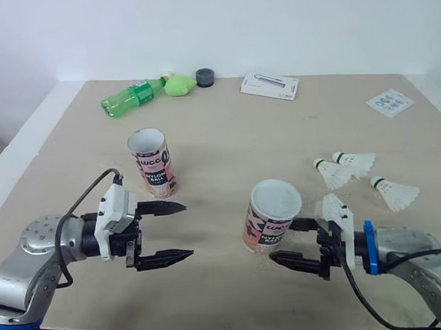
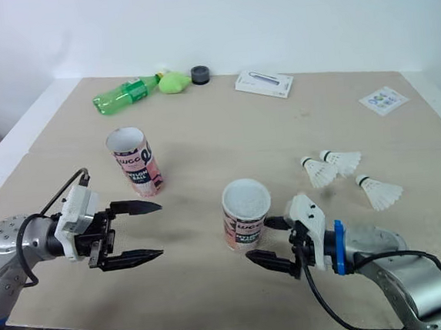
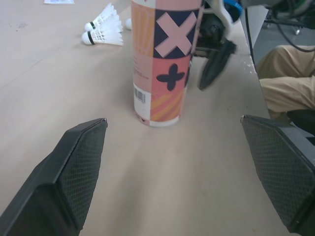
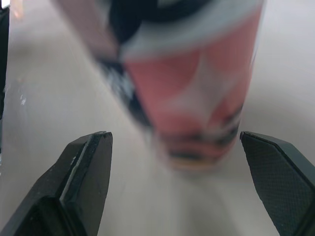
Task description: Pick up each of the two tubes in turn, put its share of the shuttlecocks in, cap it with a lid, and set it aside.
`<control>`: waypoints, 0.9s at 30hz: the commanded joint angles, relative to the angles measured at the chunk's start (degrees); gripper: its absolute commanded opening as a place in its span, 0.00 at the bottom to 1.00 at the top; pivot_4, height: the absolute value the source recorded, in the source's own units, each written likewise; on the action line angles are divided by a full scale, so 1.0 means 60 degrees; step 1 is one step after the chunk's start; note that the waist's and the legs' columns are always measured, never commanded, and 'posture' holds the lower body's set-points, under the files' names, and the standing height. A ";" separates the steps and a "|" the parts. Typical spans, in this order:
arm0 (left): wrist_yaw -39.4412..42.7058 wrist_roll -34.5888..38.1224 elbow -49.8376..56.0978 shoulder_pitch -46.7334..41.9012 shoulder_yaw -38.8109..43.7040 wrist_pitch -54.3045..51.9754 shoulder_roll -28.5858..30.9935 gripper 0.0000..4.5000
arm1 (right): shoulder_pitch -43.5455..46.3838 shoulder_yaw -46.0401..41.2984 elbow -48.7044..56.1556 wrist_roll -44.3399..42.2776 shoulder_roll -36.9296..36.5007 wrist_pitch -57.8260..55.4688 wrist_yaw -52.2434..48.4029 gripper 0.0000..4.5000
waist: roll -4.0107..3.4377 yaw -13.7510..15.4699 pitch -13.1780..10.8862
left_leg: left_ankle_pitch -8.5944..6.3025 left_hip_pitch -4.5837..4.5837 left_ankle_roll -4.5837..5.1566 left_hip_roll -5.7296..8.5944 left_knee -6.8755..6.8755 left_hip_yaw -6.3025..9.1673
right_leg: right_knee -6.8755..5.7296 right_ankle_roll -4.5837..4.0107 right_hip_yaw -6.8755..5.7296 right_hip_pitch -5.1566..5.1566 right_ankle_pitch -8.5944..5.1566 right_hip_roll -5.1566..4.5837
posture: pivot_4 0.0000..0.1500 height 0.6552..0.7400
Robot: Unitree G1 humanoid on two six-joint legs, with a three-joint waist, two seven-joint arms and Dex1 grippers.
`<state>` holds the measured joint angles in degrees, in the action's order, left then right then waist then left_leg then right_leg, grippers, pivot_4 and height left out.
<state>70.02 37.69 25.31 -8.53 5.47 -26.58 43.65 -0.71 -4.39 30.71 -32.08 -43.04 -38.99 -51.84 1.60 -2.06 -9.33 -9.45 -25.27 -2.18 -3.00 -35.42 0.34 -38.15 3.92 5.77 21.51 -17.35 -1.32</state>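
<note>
Near tube (image 1: 275, 214): stands upright and lidded on the surface (image 1: 218, 134), toward the front edge and right of centre. Right tool (image 1: 281, 240): spread wide, points at that tube's lower part with one black finger on each side of it (contact impossible to tell). Far tube (image 1: 152, 163): stands upright farther back on the left, open-topped, well apart from the near one. Left tool (image 1: 186, 230): spread as well, grips nothing, hovers low over the surface just in front of the far tube and faces across toward the near tube. Shuttlecocks (image 1: 355, 161): lie on their sides to the right of the near tube, two close together and a third nearer the front. Along the back edge: a green bottle (image 1: 131, 97) on its side, a yellow-green object (image 1: 180, 84) at its cap end, a dark round lid (image 1: 204, 77) just beside that, a white box (image 1: 270, 86), and a printed card (image 1: 390, 102) off to the right.
</note>
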 commanded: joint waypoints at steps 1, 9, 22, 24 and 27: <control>-0.0144 0.0020 0.0383 0.0112 0.0067 0.0242 0.0038 1.00 | 0.0292 0.0104 -0.0080 -0.0041 0.0105 0.0192 0.0065 0.98 | 0.0004 0.0012 -0.0002 | 0.0000 0.0000 0.0000 0.0000 0.0000 0.0000 | 0.0000 0.0001 0.0000 -0.0003 0.0000 0.0000 | 1.00 0.87; -0.0099 -0.0241 0.0095 0.0334 -0.0100 0.0675 0.0032 1.00 | 0.0658 0.0620 -0.0073 -0.0085 0.0658 0.0352 0.0192 0.98 | 0.0003 0.0021 -0.0002 | -0.0004 -0.0001 -0.0004 0.0001 0.0013 0.0005 | -0.0001 0.0007 -0.0002 0.0000 0.0018 0.0005 | 1.00 0.87; 0.0080 -0.0548 -0.0388 0.0520 -0.0404 0.1369 -0.0111 1.00 | 0.0721 0.0580 -0.0362 -0.0067 0.0826 0.0454 0.0393 0.70 | 0.0003 0.0021 -0.0002 | -0.0004 0.0000 -0.0004 0.0000 0.0009 0.0002 | -0.0002 0.0006 -0.0002 0.0000 0.0022 0.0004 | 1.00 0.87; 0.0097 -0.0580 -0.0428 0.0499 -0.0453 0.1411 -0.0124 1.00 | 0.0708 0.0431 -0.0338 -0.0177 0.0777 0.0441 0.0366 0.70 | 0.0003 0.0021 -0.0002 | -0.0004 0.0000 -0.0004 0.0000 0.0009 0.0002 | -0.0004 0.0005 -0.0002 0.0000 0.0022 0.0004 | 1.00 0.87; 0.0129 -0.0660 -0.0586 0.0412 -0.0612 0.1557 -0.0196 1.00 | 0.0677 -0.0026 -0.0270 -0.0414 0.0649 0.0411 0.0352 0.70 | 0.0003 0.0022 -0.0002 | -0.0004 0.0000 -0.0004 0.0001 0.0008 0.0001 | -0.0004 0.0005 -0.0001 -0.0001 0.0024 0.0002 | 1.00 0.87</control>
<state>70.53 33.92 21.65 -5.33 2.11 -18.56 43.01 3.12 -1.19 27.83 -32.53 -38.34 -36.90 -49.68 1.61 -1.93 -9.34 -9.48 -25.27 -2.20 -2.99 -35.37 0.35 -38.17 3.95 5.77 21.50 -17.20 -1.31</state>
